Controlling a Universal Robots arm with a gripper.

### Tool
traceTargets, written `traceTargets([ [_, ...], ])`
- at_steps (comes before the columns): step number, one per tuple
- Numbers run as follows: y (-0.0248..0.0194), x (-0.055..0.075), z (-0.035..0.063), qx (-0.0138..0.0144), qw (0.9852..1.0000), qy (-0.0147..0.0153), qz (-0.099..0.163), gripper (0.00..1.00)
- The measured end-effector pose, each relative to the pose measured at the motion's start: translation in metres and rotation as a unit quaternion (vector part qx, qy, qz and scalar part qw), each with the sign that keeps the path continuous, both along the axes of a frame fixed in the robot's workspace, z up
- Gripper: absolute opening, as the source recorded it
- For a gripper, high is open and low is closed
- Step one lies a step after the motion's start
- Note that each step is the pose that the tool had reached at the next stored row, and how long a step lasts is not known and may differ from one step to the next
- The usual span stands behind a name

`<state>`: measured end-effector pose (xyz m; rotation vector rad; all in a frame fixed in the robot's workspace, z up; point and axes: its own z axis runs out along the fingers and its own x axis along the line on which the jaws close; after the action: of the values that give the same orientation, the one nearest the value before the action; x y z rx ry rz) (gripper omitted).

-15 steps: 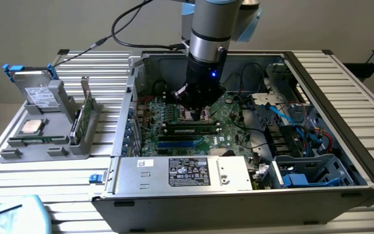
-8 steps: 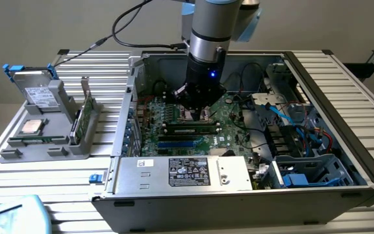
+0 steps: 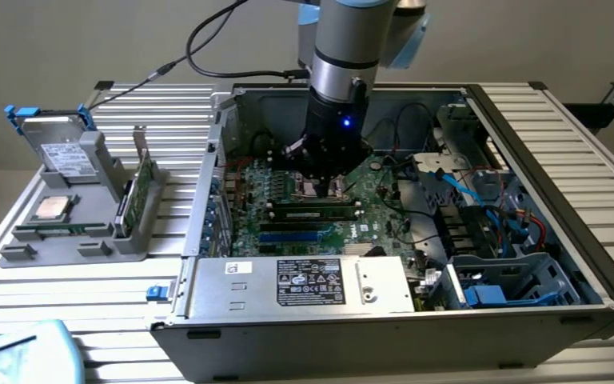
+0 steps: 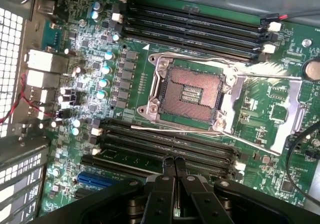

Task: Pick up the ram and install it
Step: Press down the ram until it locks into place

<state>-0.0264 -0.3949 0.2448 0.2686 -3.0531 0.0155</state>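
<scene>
Pincer (image 4: 174,165) fingers pressed together, holding nothing, above the ram (image 3: 309,213) seated in the motherboard (image 4: 260,109).

exterior view overlooks the case (image 3: 563,160); wrist view faces its motherboard (image 4: 260,109) closely.

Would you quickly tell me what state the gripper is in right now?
Gripper: closed, fingers together with nothing between them, above the ram in its slot.
</scene>
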Motion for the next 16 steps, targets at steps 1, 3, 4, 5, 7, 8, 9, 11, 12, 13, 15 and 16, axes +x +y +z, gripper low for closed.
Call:
traceTargets([
  [1,0.0,0.0,0.0,0.0,1.0,-0.0002,-0.006,0.1],
  [3,0.0,0.0,0.0,0.0,0.9998,-0.0007,-0.018,0.1],
  [4,0.0,0.0,0.0,0.0,0.9997,-0.0009,-0.024,0.1],
  [5,0.0,0.0,0.0,0.0,0.9995,-0.0011,-0.03,0.1],
  [7,0.0,0.0,0.0,0.0,0.9991,-0.0016,-0.042,0.1],
  [8,0.0,0.0,0.0,0.0,0.9989,-0.0017,-0.047,0.1],
  [9,0.0,0.0,0.0,0.0,0.9987,-0.0018,-0.051,0.1],
  [11,-0.0001,-0.0001,0.0,0.0,0.9986,-0.0018,-0.053,0.1],
  [12,-0.0004,-0.0003,0.0,0.0,0.9986,-0.0018,-0.054,0.1],
  [13,-0.0006,-0.0004,0.0,0.0,0.9985,-0.0018,-0.054,0.1],
  [15,-0.0015,-0.0006,0.0,0.0,0.9985,-0.0019,-0.054,0.1],
  [16,-0.002,-0.0006,0.0,0.0,0.9985,-0.0019,-0.055,0.1],
])
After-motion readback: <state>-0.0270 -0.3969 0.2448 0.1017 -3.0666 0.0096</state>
